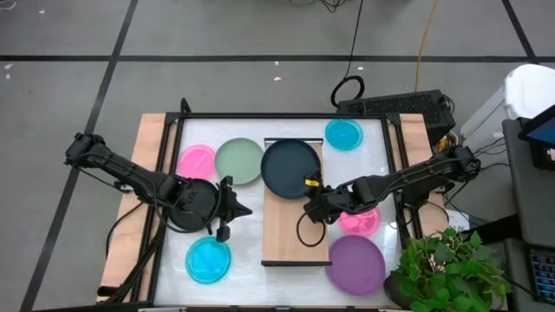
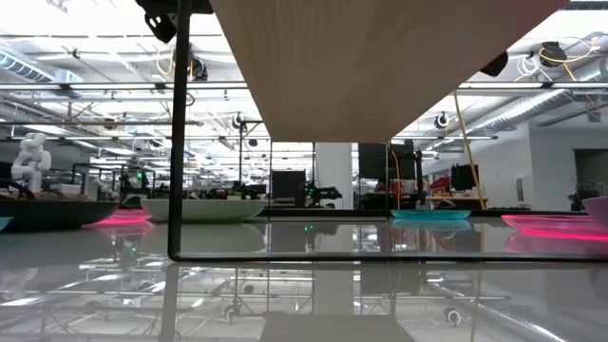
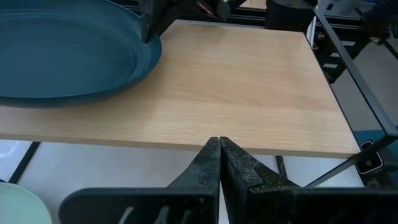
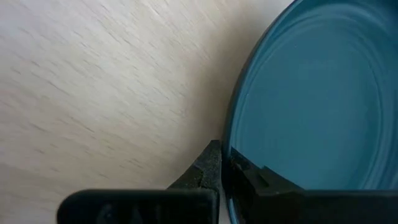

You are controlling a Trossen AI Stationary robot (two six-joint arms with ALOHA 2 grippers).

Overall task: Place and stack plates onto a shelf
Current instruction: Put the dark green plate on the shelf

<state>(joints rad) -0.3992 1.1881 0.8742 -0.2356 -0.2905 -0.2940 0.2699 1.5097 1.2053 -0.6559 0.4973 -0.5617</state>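
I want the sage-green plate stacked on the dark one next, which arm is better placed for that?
Left, probably. The left gripper hangs shut and empty just off the shelf, on the same side as the sage-green plate. The right gripper is over the shelf, jaws shut on the rim of the dark plate.

Bright overhead light – glare on glossy tabletop [image 2: 304, 285]; right wrist view slightly motion-blurred.
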